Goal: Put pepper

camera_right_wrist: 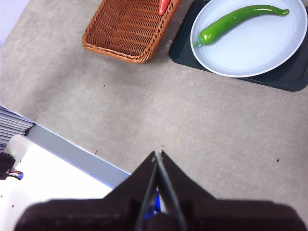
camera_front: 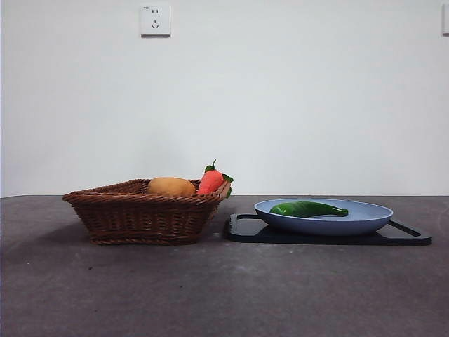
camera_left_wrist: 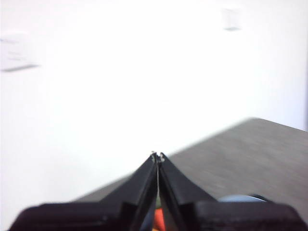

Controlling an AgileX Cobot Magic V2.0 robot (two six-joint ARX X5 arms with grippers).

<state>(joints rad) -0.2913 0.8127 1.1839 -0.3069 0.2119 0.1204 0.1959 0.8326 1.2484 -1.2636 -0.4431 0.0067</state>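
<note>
The green pepper (camera_front: 309,208) lies on the blue plate (camera_front: 365,217), which rests on a black tray (camera_front: 242,229) right of the wicker basket (camera_front: 140,217). In the right wrist view the pepper (camera_right_wrist: 238,19) lies across the plate (camera_right_wrist: 260,53), far from my right gripper (camera_right_wrist: 158,154), whose jaws are shut and empty over bare table. My left gripper (camera_left_wrist: 157,155) is shut and empty, held high, facing the wall. Neither gripper shows in the front view.
The basket holds a tan-orange lump (camera_front: 170,187) and a red-orange item with green leaves (camera_front: 212,180). In the right wrist view the table's near edge and a white surface (camera_right_wrist: 53,178) lie close below the gripper.
</note>
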